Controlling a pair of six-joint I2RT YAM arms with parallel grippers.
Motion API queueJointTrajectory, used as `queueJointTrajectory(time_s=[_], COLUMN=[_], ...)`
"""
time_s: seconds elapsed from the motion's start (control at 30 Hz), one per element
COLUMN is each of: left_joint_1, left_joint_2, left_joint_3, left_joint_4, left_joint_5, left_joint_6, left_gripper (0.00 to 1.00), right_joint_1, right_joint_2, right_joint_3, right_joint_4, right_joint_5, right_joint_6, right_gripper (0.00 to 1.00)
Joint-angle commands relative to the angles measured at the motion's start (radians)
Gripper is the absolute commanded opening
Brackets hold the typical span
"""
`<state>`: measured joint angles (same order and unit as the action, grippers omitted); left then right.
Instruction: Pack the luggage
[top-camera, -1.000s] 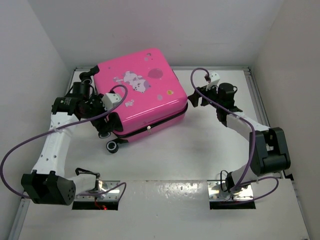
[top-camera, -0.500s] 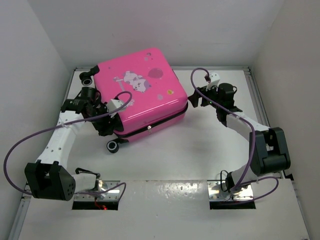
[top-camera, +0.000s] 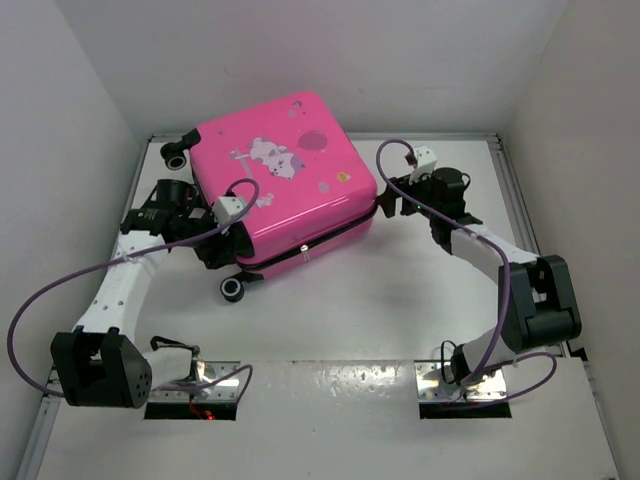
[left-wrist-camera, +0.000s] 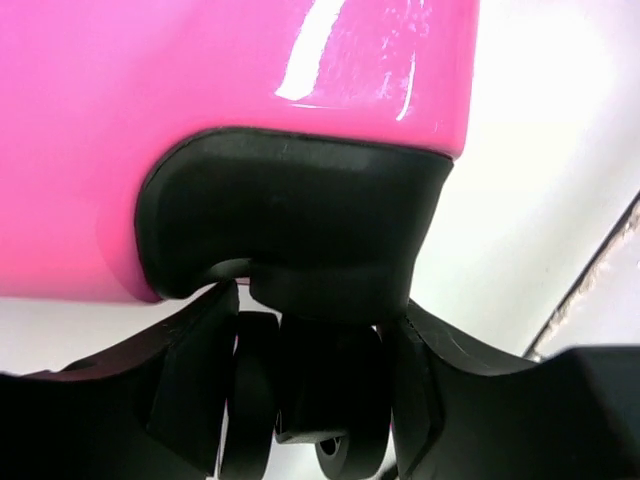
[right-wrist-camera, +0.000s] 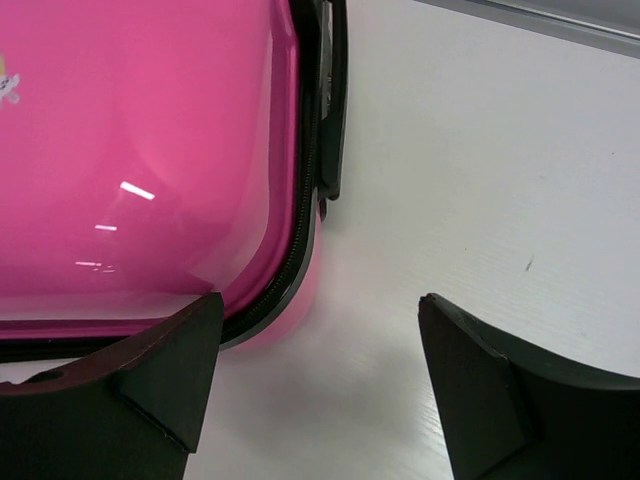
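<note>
Pink luggage (top-camera: 285, 180) lies lid down, skewed, slightly left of centre on the table, near the back wall. Right gripper (right-wrist-camera: 320, 305) is wide and empty, just beside the case's corner. Left gripper (left-wrist-camera: 318, 330) is narrowed onto a caster wheel (left-wrist-camera: 335, 420), which looks pinched.

Risk: the round caster could slip free, or pulling could swing the case into the wall.

White walls (top-camera: 300, 50) box it in closely; the white table (top-camera: 400, 300) looks smooth and slick.

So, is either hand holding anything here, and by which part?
The left hand grips the luggage by a black corner wheel; the right hand is open, holding nothing.
</note>
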<state>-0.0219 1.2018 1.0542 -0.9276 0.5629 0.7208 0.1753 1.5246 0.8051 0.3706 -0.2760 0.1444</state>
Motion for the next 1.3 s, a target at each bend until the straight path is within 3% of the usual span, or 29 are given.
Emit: queueJointTrajectory(time_s=[0.0, 0.17, 0.4, 0.57, 0.8, 0.83, 0.87, 0.93, 1.07, 1.27], left_joint_1=[0.051, 0.169, 0.292, 0.326, 0.381, 0.352, 0.352, 0.352, 0.31, 0.278], left_joint_2=[0.003, -0.022, -0.021, -0.021, 0.027, 0.027, 0.041, 0.05, 0.074, 0.096], left_joint_3=[-0.043, -0.053, -0.025, -0.034, -0.005, -0.005, 0.004, 0.004, 0.004, -0.042], left_joint_4=[0.248, 0.291, 0.325, 0.325, 0.303, 0.303, 0.303, 0.294, 0.303, 0.397], left_joint_5=[0.113, 0.343, 0.529, 0.542, 0.53, 0.496, 0.452, 0.425, 0.335, 0.259], left_joint_6=[0.026, 0.026, -0.029, 0.025, 0.057, 0.057, 0.066, 0.066, 0.045, -0.037], left_gripper=[0.0, 0.0, 0.0, 0.0, 0.0, 0.02, 0.2, 0.3, 0.3, 0.22], right_joint_1=[0.023, 0.024, 0.027, 0.02, -0.014, -0.032, -0.039, -0.049, -0.051, -0.045], right_joint_2=[-0.049, -0.063, -0.087, -0.089, 0.018, 0.035, 0.049, 0.118, 0.238, 0.304], right_joint_3=[0.043, 0.06, 0.088, 0.103, 0.181, 0.196, 0.209, 0.258, 0.345, 0.355], right_joint_4=[0.014, -0.01, -0.061, -0.084, -0.098, -0.111, -0.111, -0.104, -0.131, -0.09], right_joint_5=[0.014, 0.064, 0.136, 0.15, 0.193, 0.192, 0.17, 0.147, 0.075, -0.067], right_joint_6=[-0.016, -0.029, -0.049, -0.054, 0.13, 0.212, 0.233, 0.267, 0.308, 0.339], right_gripper=[0.79, 0.79, 0.79, 0.8, 0.8, 0.8, 0.8, 0.75, 0.55, 0.4])
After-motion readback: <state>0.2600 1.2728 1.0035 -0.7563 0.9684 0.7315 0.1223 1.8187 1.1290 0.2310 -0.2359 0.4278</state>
